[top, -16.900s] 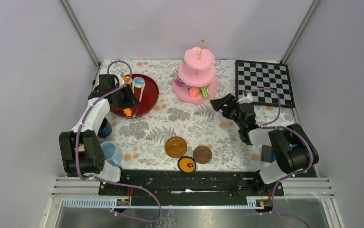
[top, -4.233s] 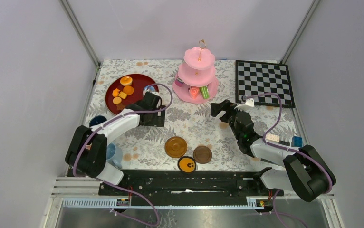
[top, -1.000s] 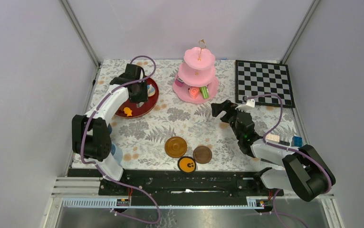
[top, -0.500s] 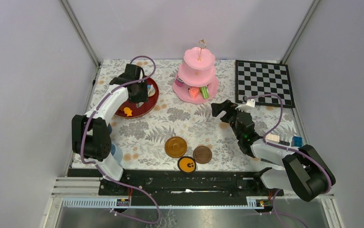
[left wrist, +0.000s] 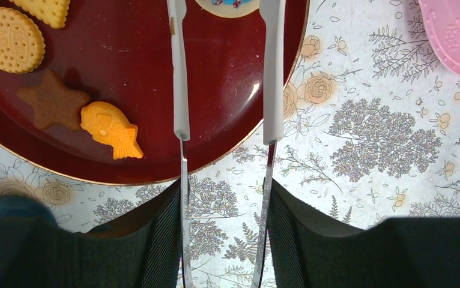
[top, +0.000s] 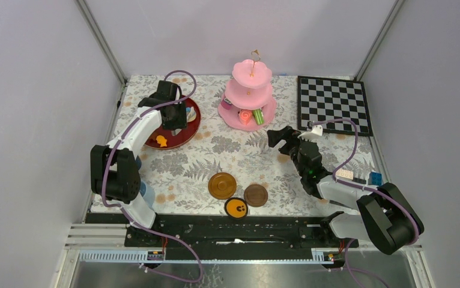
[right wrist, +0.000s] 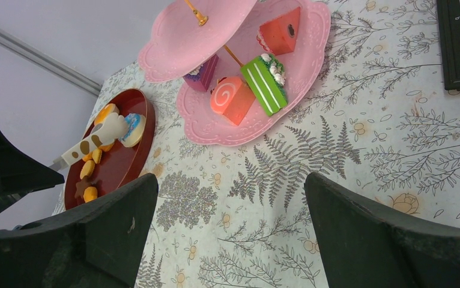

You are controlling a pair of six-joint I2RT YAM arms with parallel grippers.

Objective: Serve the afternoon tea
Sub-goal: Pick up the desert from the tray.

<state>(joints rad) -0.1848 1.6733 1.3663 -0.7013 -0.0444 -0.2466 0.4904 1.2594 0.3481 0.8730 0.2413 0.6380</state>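
Observation:
The pink three-tier cake stand (top: 248, 99) holds green (right wrist: 265, 84), pink (right wrist: 230, 99), orange-red (right wrist: 280, 31) and purple (right wrist: 203, 63) pastries. My left gripper (top: 178, 117) is over the dark red plate (left wrist: 227, 90), shut on white tongs (left wrist: 180, 90). The tong blades straddle a blue-iced pastry (left wrist: 227, 5). A brown star biscuit (left wrist: 53, 102) and an orange fish biscuit (left wrist: 110, 127) lie on the plate. My right gripper (top: 278, 137) is open and empty, above the tablecloth in front of the stand. Brown saucers (top: 222, 185) (top: 255, 195) sit near the front.
A chessboard (top: 334, 105) lies at the back right. Building blocks (top: 360, 177) are beside the right arm. An orange smiley disc (top: 236, 207) is at the front edge. A light-blue cup (top: 145, 191) peeks out behind the left arm's base.
Four seconds ago the left gripper was by the red plate's right edge; it has swung back over the red plate. Nothing has visibly moved in the last second.

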